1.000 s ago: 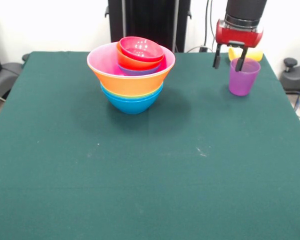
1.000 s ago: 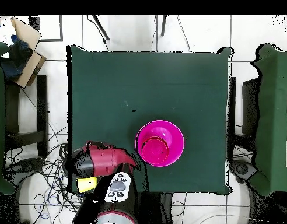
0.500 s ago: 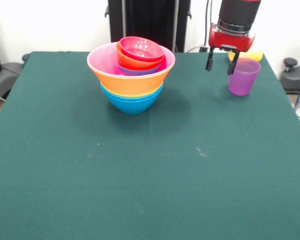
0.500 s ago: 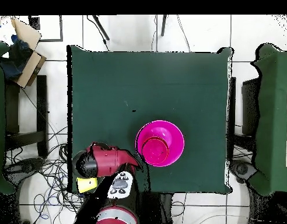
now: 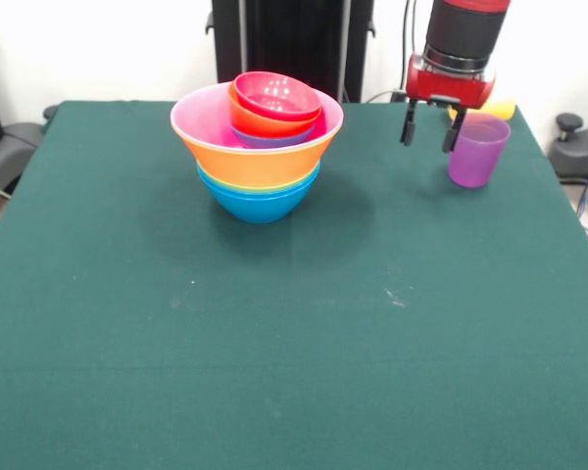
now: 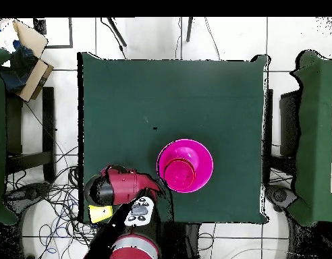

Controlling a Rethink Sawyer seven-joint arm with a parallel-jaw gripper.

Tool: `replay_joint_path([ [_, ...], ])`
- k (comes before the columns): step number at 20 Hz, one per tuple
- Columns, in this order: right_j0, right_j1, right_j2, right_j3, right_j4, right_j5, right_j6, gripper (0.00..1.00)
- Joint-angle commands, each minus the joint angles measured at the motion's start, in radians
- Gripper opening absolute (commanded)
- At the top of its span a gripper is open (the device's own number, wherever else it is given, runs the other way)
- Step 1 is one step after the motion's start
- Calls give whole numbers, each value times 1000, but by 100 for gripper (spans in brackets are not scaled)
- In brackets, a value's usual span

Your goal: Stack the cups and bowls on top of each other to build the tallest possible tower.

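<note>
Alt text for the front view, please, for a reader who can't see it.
A nested tower of coloured bowls stands on a green table. To its right, the open, empty gripper hangs beside an upright purple cup, with a yellow cup partly hidden behind.

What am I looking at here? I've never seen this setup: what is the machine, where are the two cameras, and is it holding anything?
It is a red and black robot arm with a gripper, open and holding nothing. One camera faces it across the green table; the other looks straight down. On the table stands the tower, a nested stack of bowls with a blue one at the bottom. The purple cup stands upright just beside the gripper, and the yellow cup sits behind it.
</note>
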Motion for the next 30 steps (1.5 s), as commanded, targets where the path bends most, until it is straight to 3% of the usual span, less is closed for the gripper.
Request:
replay_joint_path([
  [1, 16, -33, 58, -36, 48, 3, 167, 100],
  [15, 6, -205, 54, 11, 59, 169, 138, 100],
  [30, 19, -227, 41, 27, 54, 177, 136, 100],
])
